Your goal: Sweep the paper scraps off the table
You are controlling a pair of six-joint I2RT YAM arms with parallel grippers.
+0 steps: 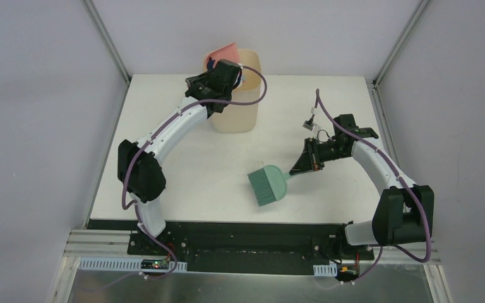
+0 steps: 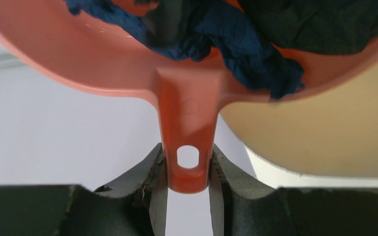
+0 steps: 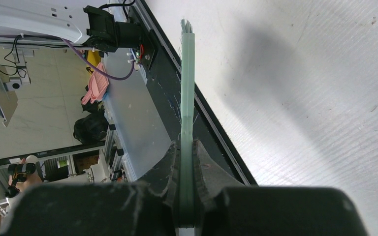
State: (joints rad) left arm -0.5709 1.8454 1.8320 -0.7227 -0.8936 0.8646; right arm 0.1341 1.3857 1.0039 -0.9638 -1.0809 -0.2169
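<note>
The paper scraps (image 2: 236, 44), dark blue and black wads, are lying in the pan of the pink dustpan (image 2: 103, 64). The dustpan is hanging tilted over the mouth of the beige bin (image 1: 243, 117) at the rear of the table (image 1: 183, 183). The left hand (image 2: 187, 164) is pinching the dustpan's handle between its 2 fingers. The right hand (image 3: 187, 162) is pinching the handle of the green brush (image 3: 187, 73), whose bristle head is lying over the table's near middle; contact cannot be told.
</note>
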